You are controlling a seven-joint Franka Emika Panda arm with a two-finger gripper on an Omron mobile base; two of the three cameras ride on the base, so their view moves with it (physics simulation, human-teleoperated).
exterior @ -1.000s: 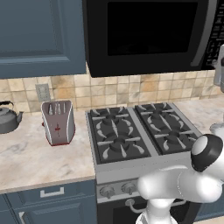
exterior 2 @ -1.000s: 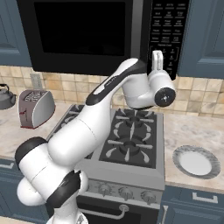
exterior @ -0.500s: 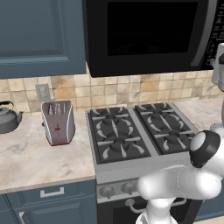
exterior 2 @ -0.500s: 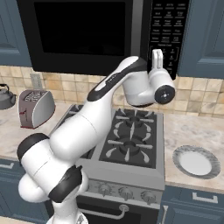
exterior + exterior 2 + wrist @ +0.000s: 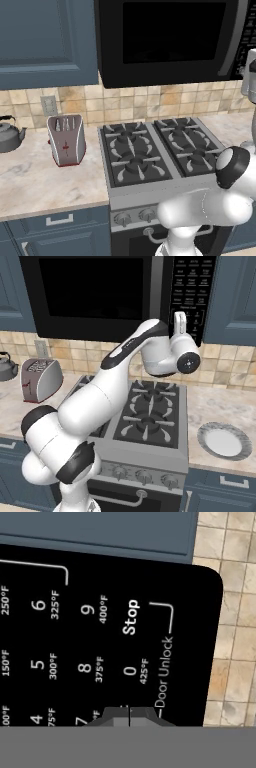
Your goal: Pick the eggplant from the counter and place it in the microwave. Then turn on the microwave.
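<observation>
The black microwave (image 5: pixel 170 40) (image 5: pixel 95 296) hangs over the stove with its dark window door closed. The eggplant is hidden. My gripper (image 5: pixel 179 320) is shut with nothing between its fingers and points up at the keypad (image 5: pixel 192 286) to the right of the door handle. In the hand view the shut fingertips (image 5: pixel 129 717) sit close in front of the keypad (image 5: pixel 100 637), just under the "0" key, with "Stop" and "Door Unlock" beside it. I cannot tell whether they touch the panel. The white hand (image 5: pixel 249 75) shows at the right edge of the left base view.
A gas stove (image 5: pixel 155 150) lies under the arm. On the beige counter (image 5: pixel 40 185) to its left stand a silver toaster (image 5: pixel 66 140) (image 5: pixel 41 378) and a grey kettle (image 5: pixel 9 135). A round white plate (image 5: pixel 224 440) lies on the counter right of the stove.
The arm's elbow has shifted very slightly. The gripper stays shut at the keypad and the microwave door stays closed.
</observation>
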